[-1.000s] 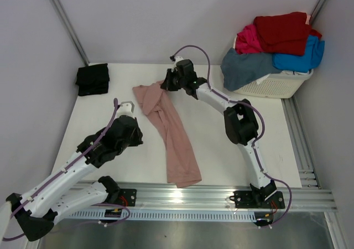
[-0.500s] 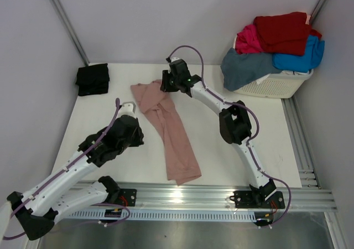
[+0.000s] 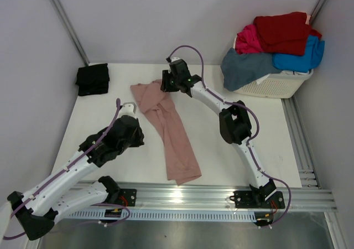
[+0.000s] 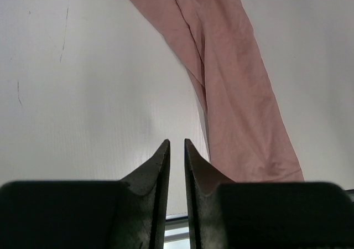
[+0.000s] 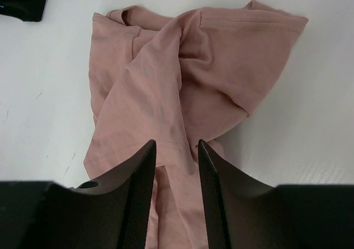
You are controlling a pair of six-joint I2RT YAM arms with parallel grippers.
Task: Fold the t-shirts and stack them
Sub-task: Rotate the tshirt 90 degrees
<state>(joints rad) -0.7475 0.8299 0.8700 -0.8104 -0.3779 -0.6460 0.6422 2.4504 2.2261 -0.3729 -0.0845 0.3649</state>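
Note:
A dusty-pink t-shirt (image 3: pixel 171 130) lies on the white table as a long crumpled strip, running from the back centre toward the front rail. My right gripper (image 3: pixel 165 84) hovers over its bunched top end, and in the right wrist view it (image 5: pixel 177 143) is open above the pink cloth (image 5: pixel 182 66) with nothing pinched. My left gripper (image 3: pixel 128 105) is to the left of the strip. Its fingers (image 4: pixel 177 143) stand a narrow gap apart with nothing between them, and the pink t-shirt (image 4: pixel 238 94) is ahead and to the right. A folded black t-shirt (image 3: pixel 92 79) rests at the back left.
A white slatted basket (image 3: pixel 279 86) stands at the back right. It holds red (image 3: pixel 285 32), magenta (image 3: pixel 248 40) and bright-blue (image 3: pixel 301 58) tees, and a slate-blue tee (image 3: pixel 246 67) hangs over its rim. Grey walls close in both sides. A metal rail (image 3: pixel 182 193) runs along the front.
My right gripper moved a little left with the shirt's top end, then opened and let go of it. The left arm has barely moved.

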